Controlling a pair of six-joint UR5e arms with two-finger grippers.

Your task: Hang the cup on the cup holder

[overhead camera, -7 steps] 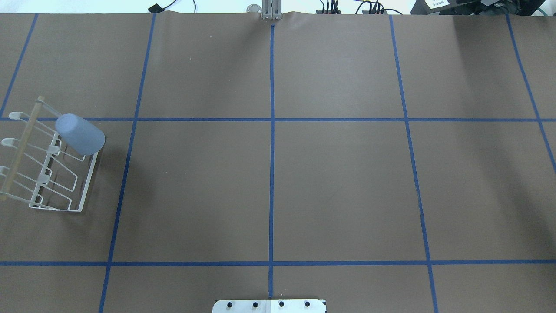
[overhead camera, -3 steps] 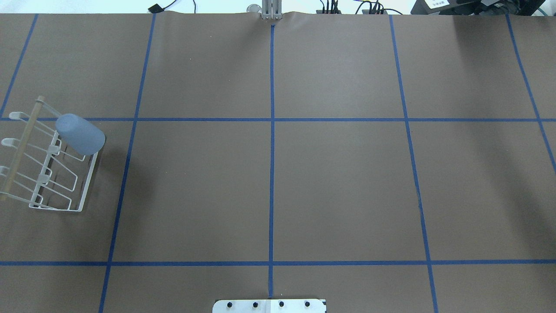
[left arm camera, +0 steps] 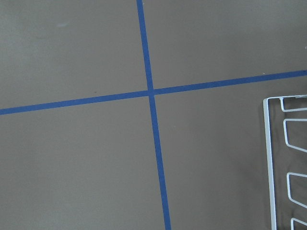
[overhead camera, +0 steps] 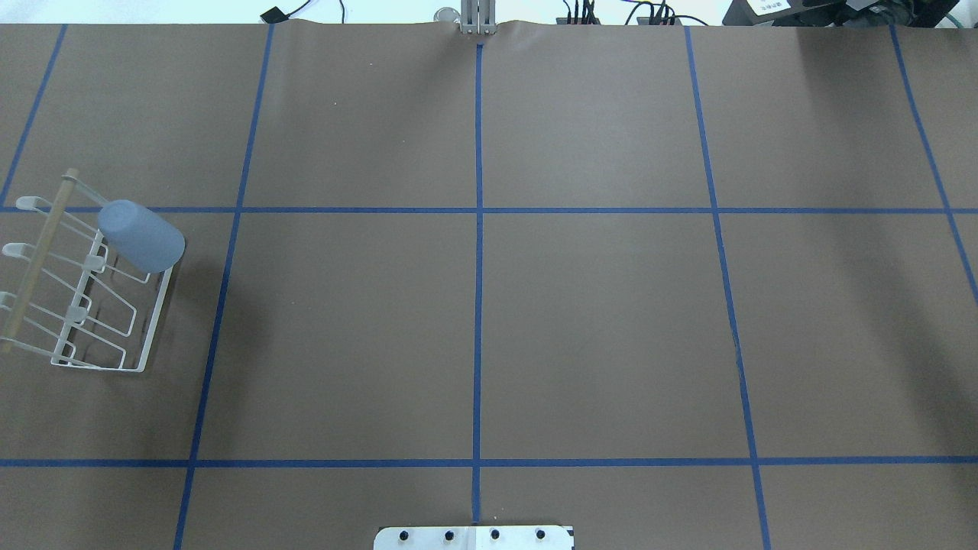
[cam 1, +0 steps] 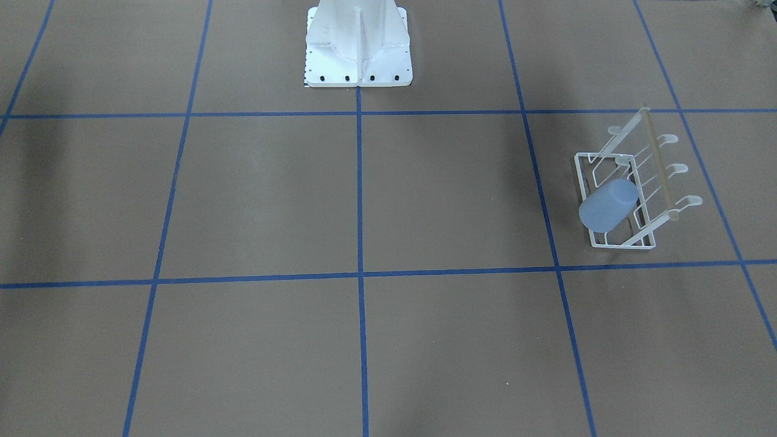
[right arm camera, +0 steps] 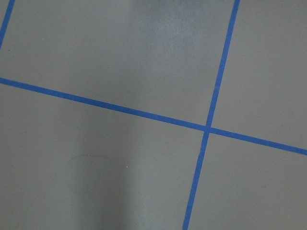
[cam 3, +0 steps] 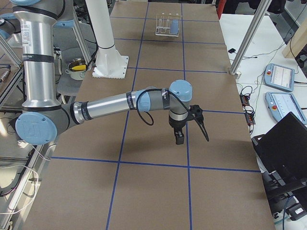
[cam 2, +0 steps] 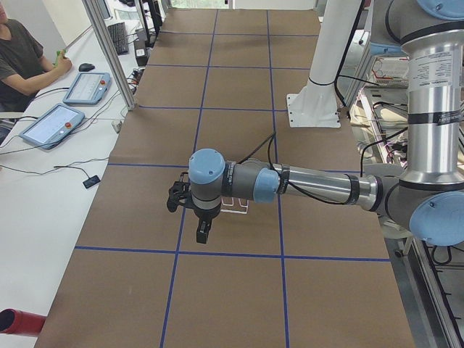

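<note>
The light-blue cup (overhead camera: pixel 141 236) hangs mouth-down and tilted on a far prong of the white wire cup holder (overhead camera: pixel 92 305) at the table's left edge. Both also show in the front-facing view, the cup (cam 1: pixel 608 204) on the holder (cam 1: pixel 652 164), and small and far in the exterior right view (cam 3: pixel 168 25). The left gripper (cam 2: pixel 190 215) hovers above the table near the holder, apart from the cup. The right gripper (cam 3: pixel 191 128) hovers over the table's right part. Both show only in side views, so I cannot tell whether they are open or shut. The left wrist view shows only the holder's base frame (left arm camera: pixel 274 163).
Brown table paper carries a blue tape grid (overhead camera: pixel 478 210). The robot's white base (cam 1: pixel 358 42) stands at the near middle edge. An operator (cam 2: pixel 25 58) sits with tablets (cam 2: pixel 52 123) on the far side. A computer (cam 3: pixel 283 139) sits beyond the far edge, toward the right.
</note>
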